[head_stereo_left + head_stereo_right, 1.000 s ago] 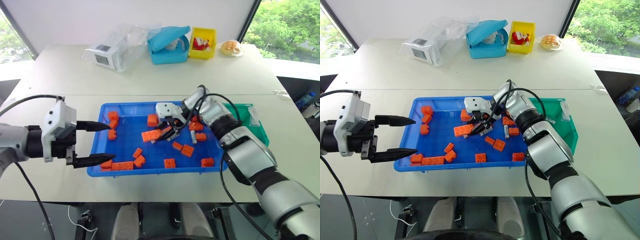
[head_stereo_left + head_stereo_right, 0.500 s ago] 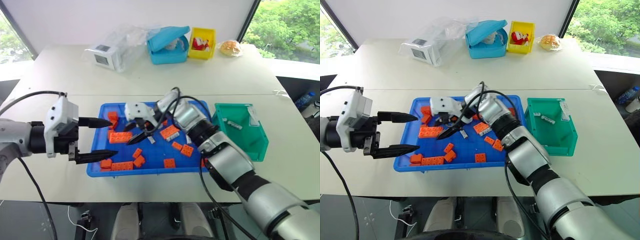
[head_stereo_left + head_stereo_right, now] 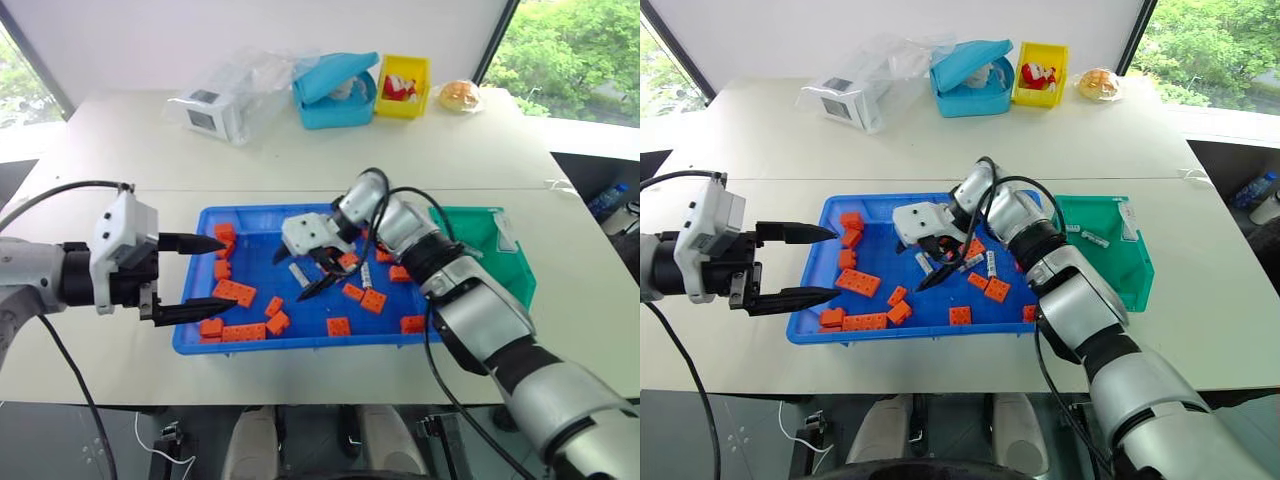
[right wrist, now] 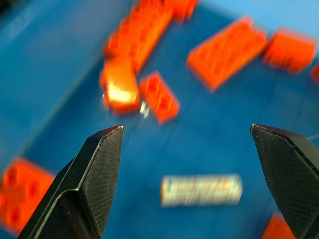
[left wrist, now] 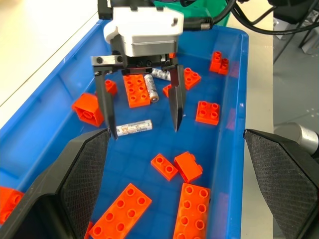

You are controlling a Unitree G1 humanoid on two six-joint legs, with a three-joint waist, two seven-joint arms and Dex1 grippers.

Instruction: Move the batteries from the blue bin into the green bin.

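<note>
Left wrist view is showing the right gripper (image 5: pixel 144 127) hanging wide open and empty over a battery (image 5: pixel 133 128) lying in the blue bin (image 5: pixel 234 74); left gripper (image 3: pixel 205 274) is gaping open, empty.

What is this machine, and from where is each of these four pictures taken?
It is a humanoid robot with two arms, each ending in a two-fingered pincer. Two pictures come from its head, looking down at a table; two come from cameras on its wrists. The right pincer stands open above a battery in the blue tray, among orange toy bricks. The left pincer hangs open at the tray's left edge. Neither holds anything. Beside the tray stands a green bin with one battery inside.
</note>
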